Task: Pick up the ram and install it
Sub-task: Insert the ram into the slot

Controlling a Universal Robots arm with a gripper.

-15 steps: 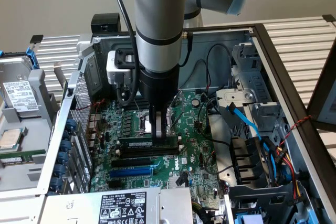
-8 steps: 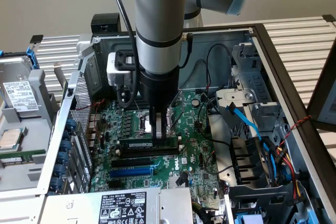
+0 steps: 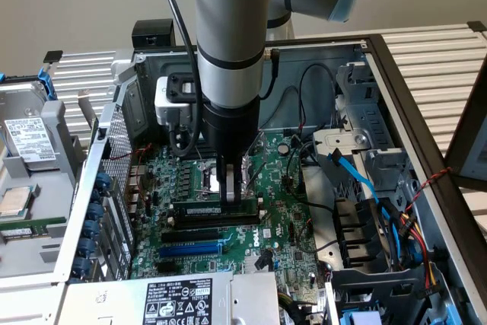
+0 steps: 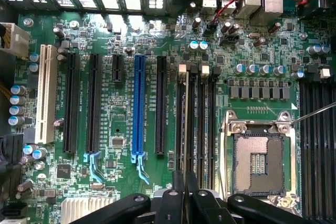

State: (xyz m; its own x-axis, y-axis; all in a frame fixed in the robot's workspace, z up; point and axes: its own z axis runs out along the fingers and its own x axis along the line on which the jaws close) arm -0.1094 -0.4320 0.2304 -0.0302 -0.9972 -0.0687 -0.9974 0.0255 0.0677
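Note:
The ram (image 3: 199, 209) is a thin green stick with a white label. It stands upright on its long edge along a black memory slot (image 4: 180, 108) of the motherboard (image 3: 281, 226), beside the processor socket (image 3: 204, 178). My gripper (image 3: 230, 192) comes straight down on it, with the fingers shut on the stick's top edge near its middle. In the wrist view the ram (image 4: 186, 129) appears edge-on as a thin line running up from between the black fingertips (image 4: 178, 195) of the gripper (image 4: 185, 198). Whether it is pushed fully into the slot I cannot tell.
Parallel black memory slots (image 4: 200, 114) lie between the ram and the processor socket (image 4: 260, 163). A blue long slot (image 4: 139, 108) and black expansion slots lie on the other side. Blue and black cables (image 3: 358, 176) and a drive cage crowd the exterior view's right. A labelled power supply (image 3: 179, 298) sits in front.

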